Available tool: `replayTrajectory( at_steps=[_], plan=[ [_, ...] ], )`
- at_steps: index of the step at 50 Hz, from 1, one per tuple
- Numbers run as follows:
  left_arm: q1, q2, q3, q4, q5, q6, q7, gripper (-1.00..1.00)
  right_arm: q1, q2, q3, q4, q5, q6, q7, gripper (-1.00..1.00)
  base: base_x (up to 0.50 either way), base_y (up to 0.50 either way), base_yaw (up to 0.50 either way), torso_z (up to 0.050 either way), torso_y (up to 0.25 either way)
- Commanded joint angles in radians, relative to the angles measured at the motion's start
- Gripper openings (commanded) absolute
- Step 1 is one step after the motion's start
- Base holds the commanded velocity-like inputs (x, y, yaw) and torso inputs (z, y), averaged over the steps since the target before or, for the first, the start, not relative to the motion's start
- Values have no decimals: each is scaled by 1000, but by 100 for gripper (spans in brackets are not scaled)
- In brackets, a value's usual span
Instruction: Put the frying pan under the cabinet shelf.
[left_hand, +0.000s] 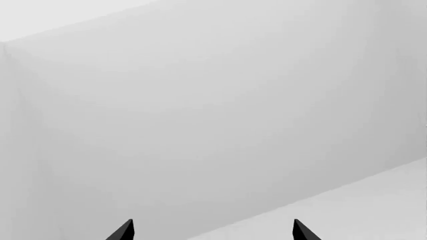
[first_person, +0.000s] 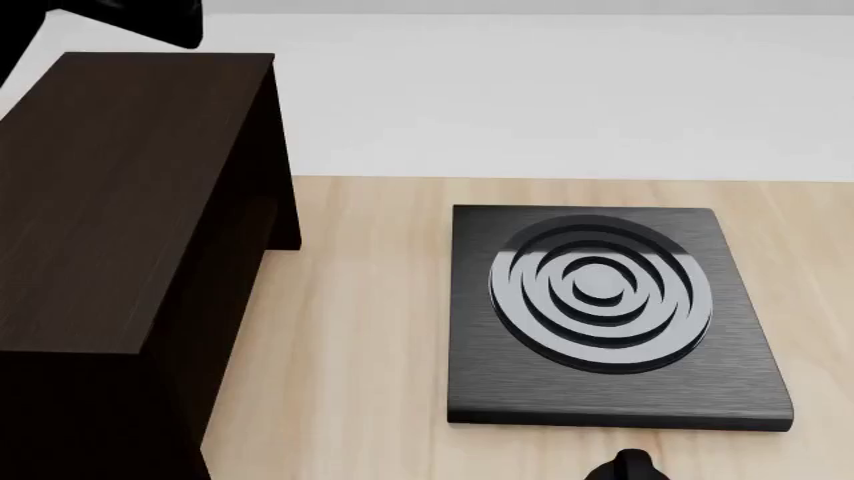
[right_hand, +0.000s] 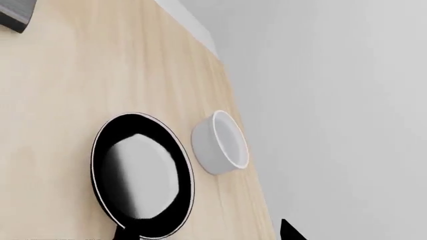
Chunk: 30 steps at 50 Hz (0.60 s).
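The frying pan (right_hand: 143, 175) lies flat on the wooden table, round and black with a thin silver rim and a glossy inside; its handle runs out of the right wrist view and the pan is outside the head view. My right gripper (right_hand: 207, 232) hovers near the pan's handle side, open, holding nothing; only one fingertip (right_hand: 290, 231) shows clearly. The cabinet shelf (first_person: 120, 200), dark brown and boxy, stands at the table's left. My left gripper (left_hand: 213, 230) is open and empty, facing white walls.
A white bowl (right_hand: 223, 142) sits right beside the pan near the table edge. The square black hob (first_person: 607, 310) with concentric rings lies on the wooden table (first_person: 360, 330) to the right of the cabinet. A white wall runs behind.
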Motion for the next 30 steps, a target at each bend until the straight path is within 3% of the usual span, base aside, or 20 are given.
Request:
replayTrajectory(
  at_steps=[1,30],
  plan=[
    [4,-3,1,0,-5,2,-1,100,-3,-32,-30,27,9,-30,28,100,0,0,0,0,0],
    [-1,-5,5,4,-20,-7,-10,100,27,-106,-56,153,86,-112,120,100,0,0,0,0,0]
  ],
)
